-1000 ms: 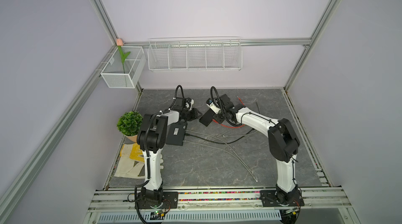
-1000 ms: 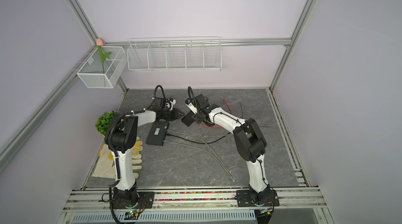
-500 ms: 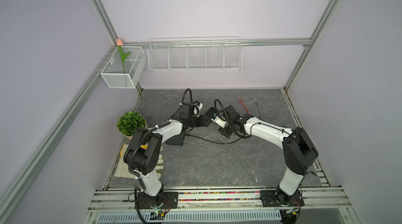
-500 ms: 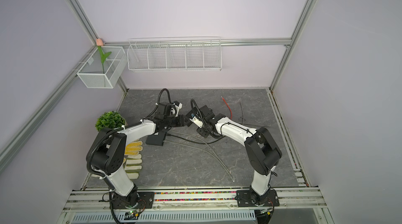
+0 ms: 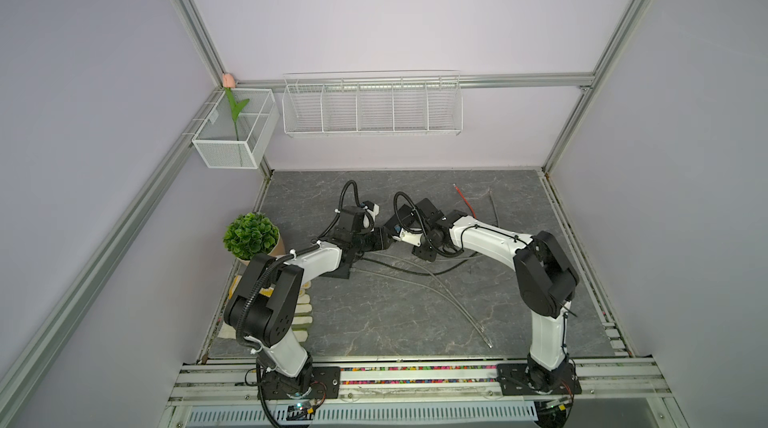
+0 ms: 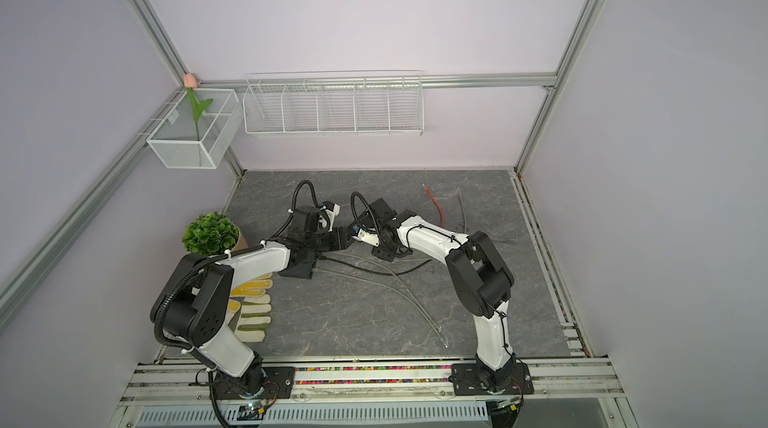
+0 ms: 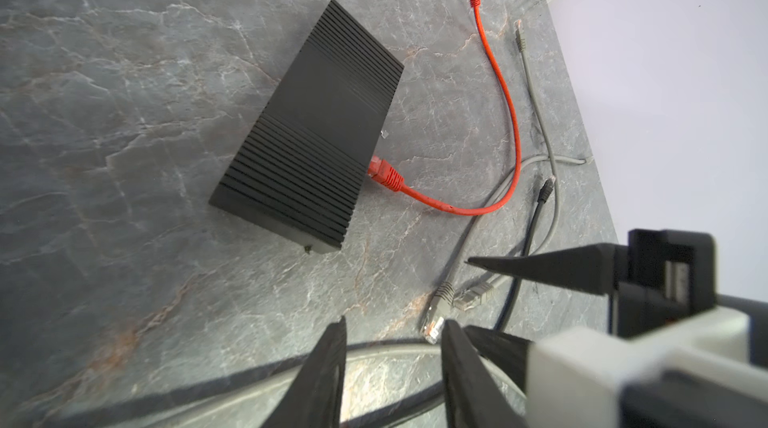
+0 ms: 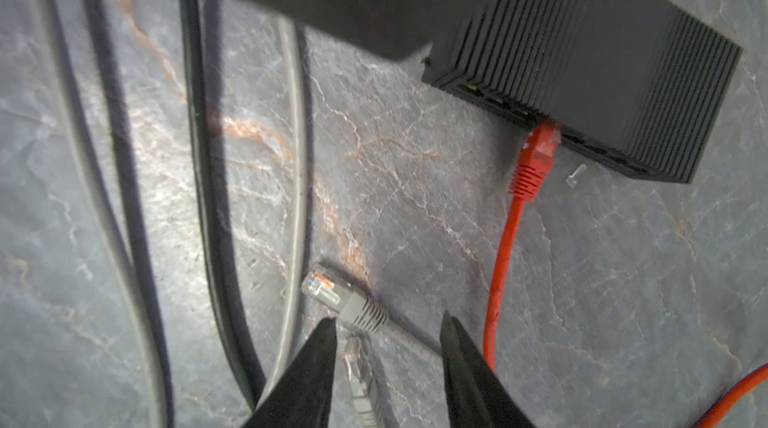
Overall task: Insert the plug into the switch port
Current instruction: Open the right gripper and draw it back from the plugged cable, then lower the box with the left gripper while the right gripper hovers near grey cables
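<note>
Right gripper (image 8: 388, 363) is part open and empty. A grey plug (image 8: 332, 293) lies flat on the marbled grey table (image 8: 415, 197) just ahead of its tips, and a second grey plug (image 8: 359, 376) lies under the gap. Left gripper (image 7: 392, 363) is part open and empty too. Red plug (image 8: 536, 156) sits in a port of the ribbed black box switch (image 8: 602, 52). White mesh basket (image 5: 224, 154) holds a pink tulip (image 5: 227, 80).

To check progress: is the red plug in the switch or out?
In: the red plug sits with its tip inside a port of the switch.
</note>
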Tool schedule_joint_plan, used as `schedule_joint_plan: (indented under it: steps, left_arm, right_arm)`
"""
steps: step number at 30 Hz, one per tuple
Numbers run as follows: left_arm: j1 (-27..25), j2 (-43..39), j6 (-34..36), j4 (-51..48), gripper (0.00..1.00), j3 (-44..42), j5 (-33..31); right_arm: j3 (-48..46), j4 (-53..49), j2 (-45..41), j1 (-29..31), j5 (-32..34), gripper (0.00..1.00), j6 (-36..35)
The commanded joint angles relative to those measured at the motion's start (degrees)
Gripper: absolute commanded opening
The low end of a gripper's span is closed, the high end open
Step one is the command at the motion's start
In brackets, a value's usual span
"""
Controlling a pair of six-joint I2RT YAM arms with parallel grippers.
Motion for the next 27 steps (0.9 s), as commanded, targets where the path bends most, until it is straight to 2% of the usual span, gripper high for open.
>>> schedule_joint_plan:
  steps: [1,6,13,17,27]
  left_arm:
    - [0.1,0.2,-0.8,3.4,0.39,-1.4,1.4]
    - [0.1,-0.2,-1.1,4.7,0.39,-2.0,2.2]
    - [0.1,-1.0,-1.0,5.5,0.39,-3.1,2.7]
    - [0.1,-1.2,-1.0,5.7,0.39,-3.1,2.9]
    - [0.2,-0.7,-1.2,6.1,0.39,-2.4,4.4]
  right_arm:
    - [1.9,-6.9,0.5,-0.7,-3.9,0.44,-7.0]
    - [4.7,-12.2,1.6,-1.4,-5.9,0.45,-14.4]
    - [13.3,-19.9,6.9,-4.6,-5.9,0.44,-20.0]
    - [14.7,-22.4,9.0,-5.7,-5.2,0.43,-22.0]
    - [9.5,-11.3,8.8,-6.1,-4.2,0.39,-28.0]
